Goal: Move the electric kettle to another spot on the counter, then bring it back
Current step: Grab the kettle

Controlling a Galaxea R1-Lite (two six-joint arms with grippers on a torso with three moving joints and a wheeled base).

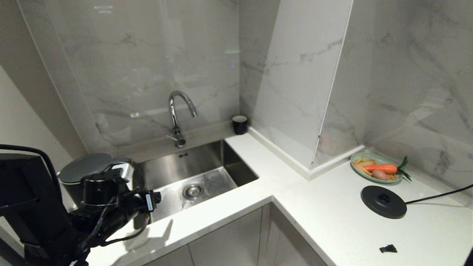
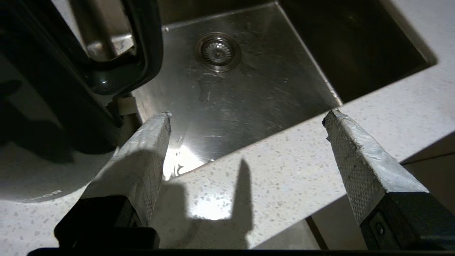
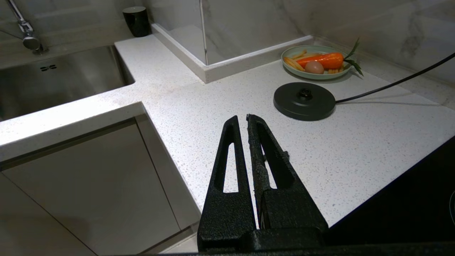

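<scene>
Down in the lower left of the head view, the tall glossy black electric kettle (image 1: 79, 173) stands on the white speckled stone counter (image 1: 314, 207) just left of the stainless steel sink (image 1: 207, 173), half hidden behind the robot's black left arm. Wrist view shows the left gripper (image 2: 247, 119) with its grey-taped fingers (image 2: 142, 156) spread wide, nothing between them, hanging over the counter edge and sink. Kettle's loop handle (image 2: 142, 53) sits just beside one finger, not gripped. Right gripper (image 3: 241, 119) is parked over the counter at lower centre of its own view, black fingers pressed together, near the flat round black corded base (image 3: 304, 101).
</scene>
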